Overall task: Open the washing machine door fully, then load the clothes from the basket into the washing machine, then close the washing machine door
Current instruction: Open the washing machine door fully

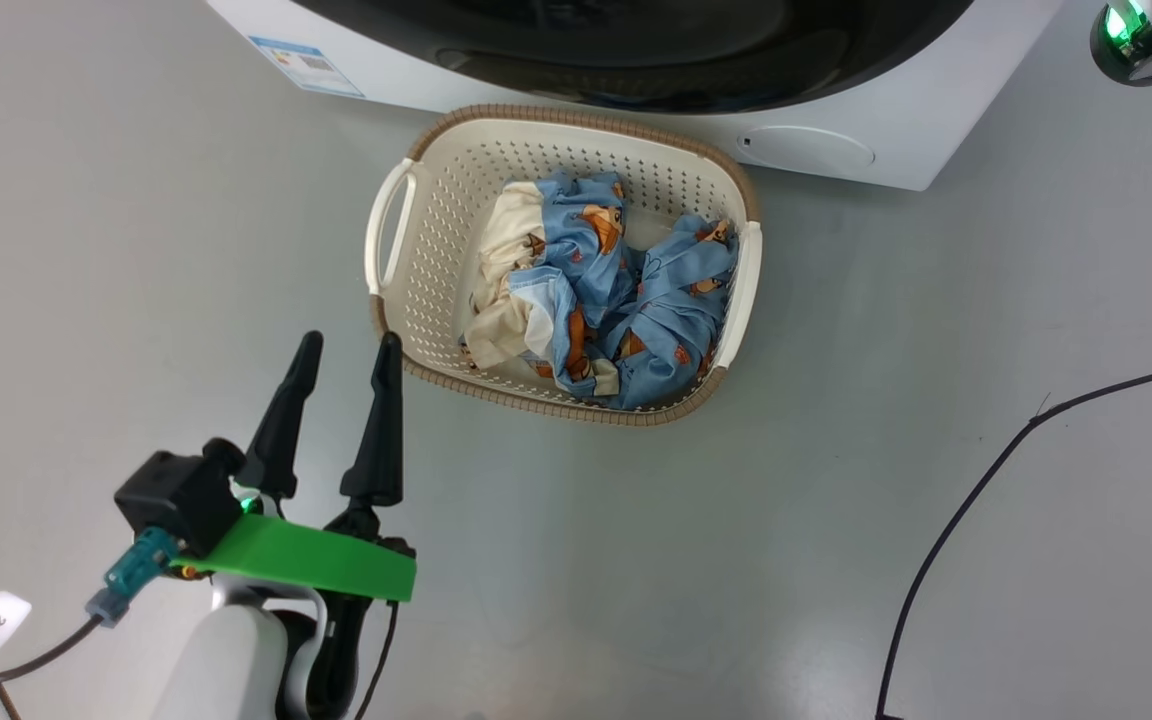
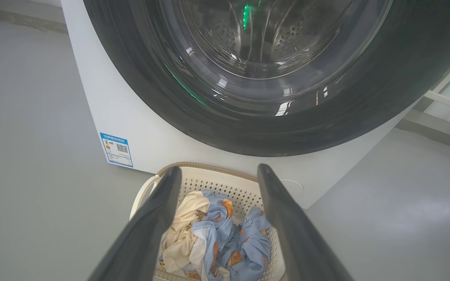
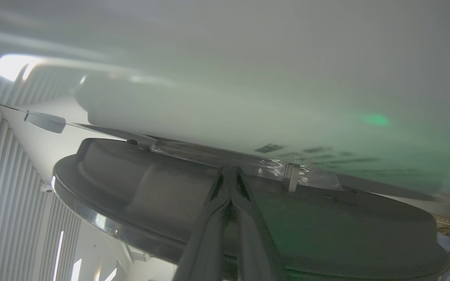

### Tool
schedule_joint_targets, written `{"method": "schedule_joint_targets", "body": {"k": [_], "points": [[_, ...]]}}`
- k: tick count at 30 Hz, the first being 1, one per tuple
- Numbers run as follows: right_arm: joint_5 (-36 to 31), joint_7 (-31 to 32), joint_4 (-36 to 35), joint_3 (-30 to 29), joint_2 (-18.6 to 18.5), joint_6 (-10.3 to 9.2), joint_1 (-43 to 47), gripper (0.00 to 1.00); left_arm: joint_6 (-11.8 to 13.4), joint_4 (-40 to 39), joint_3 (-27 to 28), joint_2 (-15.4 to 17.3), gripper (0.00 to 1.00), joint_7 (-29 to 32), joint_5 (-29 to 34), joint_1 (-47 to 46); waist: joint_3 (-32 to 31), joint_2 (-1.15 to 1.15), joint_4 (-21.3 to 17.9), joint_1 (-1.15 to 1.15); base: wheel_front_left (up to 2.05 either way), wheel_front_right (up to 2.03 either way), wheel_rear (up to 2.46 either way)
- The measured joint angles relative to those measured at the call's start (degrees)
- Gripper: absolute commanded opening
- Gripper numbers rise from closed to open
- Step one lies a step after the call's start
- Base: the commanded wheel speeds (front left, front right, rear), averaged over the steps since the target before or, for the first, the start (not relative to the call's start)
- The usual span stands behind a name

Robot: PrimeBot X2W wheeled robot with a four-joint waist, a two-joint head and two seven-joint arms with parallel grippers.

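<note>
A: Head view bright and even; faint shadow under the basket (image 1: 586, 117); sharp.
B: Right wrist view hazy; the washing machine (image 3: 248, 58) blurs close up, tinged green; in the left wrist view, glare streaks the washing machine door (image 2: 283, 109).

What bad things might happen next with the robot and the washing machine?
1. The right claw is shut, with its tips at the edge of the washing machine door. It may slip off when it pulls.
2. The basket sits right against the washing machine, so the opening door or an arm might bump it.
3. A black cable lies close by, and the robot's wheels might catch it.
</note>
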Motion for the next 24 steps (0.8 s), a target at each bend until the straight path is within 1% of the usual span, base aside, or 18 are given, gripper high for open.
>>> {"method": "schedule_joint_targets", "body": {"k": [14, 24], "points": [[-1.82, 1.23, 0.05, 1.45, 0.3, 0.0, -0.47, 0.0, 0.0, 0.13, -0.82, -0.04, 1.0, 0.0, -0.33, -0.38, -0.95, 0.0, 0.25, 0.0, 0.0, 0.0, 0.0], [-2.8, 2.24, -0.91, 2.27, 2.09, 0.0, 3.11, 0.0, 0.0, 0.44, -0.82, -0.03, 1.0, 0.0, -0.32, -0.27, -3.06, 0.0, 0.04, 0.0, 0.0, 0.0, 0.0]]}}
